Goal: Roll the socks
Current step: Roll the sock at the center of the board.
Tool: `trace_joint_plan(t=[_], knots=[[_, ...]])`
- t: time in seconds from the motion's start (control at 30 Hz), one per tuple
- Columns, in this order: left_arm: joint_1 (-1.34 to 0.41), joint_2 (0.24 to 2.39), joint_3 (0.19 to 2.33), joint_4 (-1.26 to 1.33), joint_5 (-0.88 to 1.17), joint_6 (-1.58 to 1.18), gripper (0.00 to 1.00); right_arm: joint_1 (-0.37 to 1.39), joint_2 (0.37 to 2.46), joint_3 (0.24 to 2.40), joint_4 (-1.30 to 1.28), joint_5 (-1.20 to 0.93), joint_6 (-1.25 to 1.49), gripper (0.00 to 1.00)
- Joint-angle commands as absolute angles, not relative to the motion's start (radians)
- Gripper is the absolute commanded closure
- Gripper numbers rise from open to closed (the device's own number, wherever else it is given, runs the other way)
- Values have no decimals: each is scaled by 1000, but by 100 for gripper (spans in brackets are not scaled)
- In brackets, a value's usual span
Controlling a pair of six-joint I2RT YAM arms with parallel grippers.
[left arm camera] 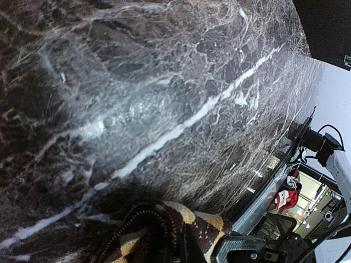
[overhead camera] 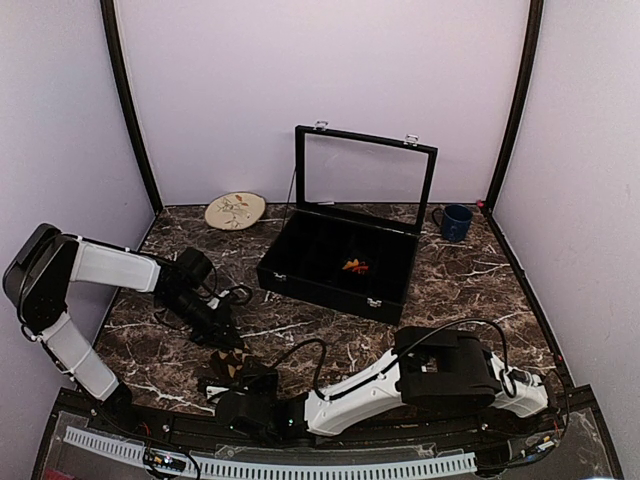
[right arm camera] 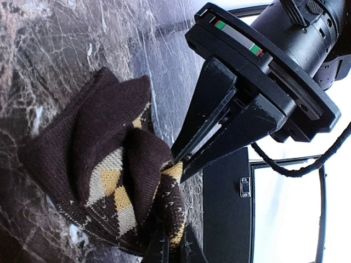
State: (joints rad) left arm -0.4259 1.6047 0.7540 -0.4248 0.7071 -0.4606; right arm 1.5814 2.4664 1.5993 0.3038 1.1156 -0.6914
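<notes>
The tan-brown and black argyle sock (right arm camera: 109,164) lies bunched and folded on the marble table (overhead camera: 330,335) near the front left (overhead camera: 229,363). My left gripper (right arm camera: 176,160) comes down from above, its two fingers pinched together on a fold of the sock's upper edge. My right gripper (right arm camera: 173,251) is shut on the sock's lower edge. From above, the left gripper (overhead camera: 227,340) and the right gripper (overhead camera: 242,380) meet at the sock. In the left wrist view the sock (left arm camera: 159,230) fills the bottom edge. The red-orange sock (overhead camera: 355,265) lies inside the black case.
The black glass-lidded case (overhead camera: 300,275) stands open in the middle of the table. A round patterned plate (overhead camera: 235,210) sits at the back left and a blue mug (overhead camera: 455,222) at the back right. The right arm (overhead camera: 400,380) stretches along the front edge.
</notes>
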Motion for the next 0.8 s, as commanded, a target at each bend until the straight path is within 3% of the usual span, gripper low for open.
trace_joint_plan(t=[0.0, 0.17, 0.23, 0.43, 0.57, 0.77], knots=[[-434, 1590, 766, -420, 708, -453, 100, 1595, 2497, 1638, 297, 1132, -652, 100], [-434, 1507, 698, -302, 650, -487, 100, 1587, 2490, 1674, 195, 1166, -538, 99], [-434, 1462, 657, -231, 625, -508, 100, 1583, 2485, 1699, 106, 1169, -453, 95], [-434, 1372, 568, -49, 571, -568, 100, 1579, 2462, 1759, -129, 1143, -230, 57], [-433, 1385, 548, 27, 557, -579, 100, 1573, 2440, 1784, -247, 1110, -86, 50], [-434, 1440, 517, 137, 541, -593, 100, 1567, 2375, 1760, -327, 1053, 68, 47]])
